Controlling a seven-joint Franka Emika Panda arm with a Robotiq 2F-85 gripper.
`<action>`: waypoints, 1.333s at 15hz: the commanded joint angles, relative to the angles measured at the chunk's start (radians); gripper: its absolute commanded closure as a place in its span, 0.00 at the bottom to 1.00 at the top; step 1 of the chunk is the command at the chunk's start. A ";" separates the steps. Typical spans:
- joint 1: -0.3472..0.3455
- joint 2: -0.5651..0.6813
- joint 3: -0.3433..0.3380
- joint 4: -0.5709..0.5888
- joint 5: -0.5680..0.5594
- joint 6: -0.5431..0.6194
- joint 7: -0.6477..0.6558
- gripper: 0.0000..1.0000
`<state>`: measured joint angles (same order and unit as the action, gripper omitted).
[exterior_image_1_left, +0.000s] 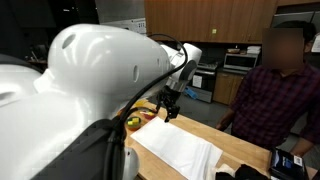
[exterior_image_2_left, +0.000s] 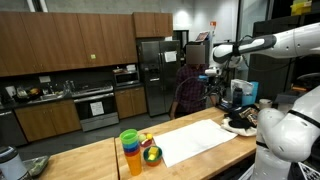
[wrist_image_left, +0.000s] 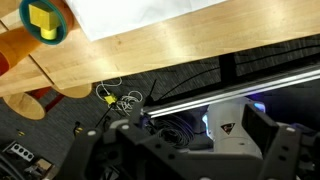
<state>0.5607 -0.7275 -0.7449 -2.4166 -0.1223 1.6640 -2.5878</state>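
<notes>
While pincer (exterior_image_1_left: 169, 108) gapes, cups (exterior_image_2_left: 131, 152) beside cloth (exterior_image_2_left: 196, 140)

1 person (exterior_image_2_left: 187, 90) before fridge (exterior_image_2_left: 150, 75) | wood cabinets (exterior_image_2_left: 60, 45) | stove (exterior_image_2_left: 95, 107) | tangled cables (wrist_image_left: 118, 100)

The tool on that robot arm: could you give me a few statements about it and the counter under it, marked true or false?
1. The tool is open and holds nothing. True.
2. The tool rests on the white sheet. False: it hangs in the air, well above the sheet.
3. A stack of coloured cups stands on the wooden counter. True.
4. Nobody is near the counter. False: a person in a plaid shirt is just behind it.
</notes>
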 joint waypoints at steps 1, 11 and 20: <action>-0.118 0.073 0.085 -0.001 0.076 0.010 -0.082 0.00; -0.118 0.073 0.085 -0.001 0.076 0.010 -0.082 0.00; 0.179 0.192 0.024 0.142 -0.164 -0.079 -0.010 0.00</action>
<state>0.6519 -0.6675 -0.7114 -2.3769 -0.2304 1.6227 -2.5983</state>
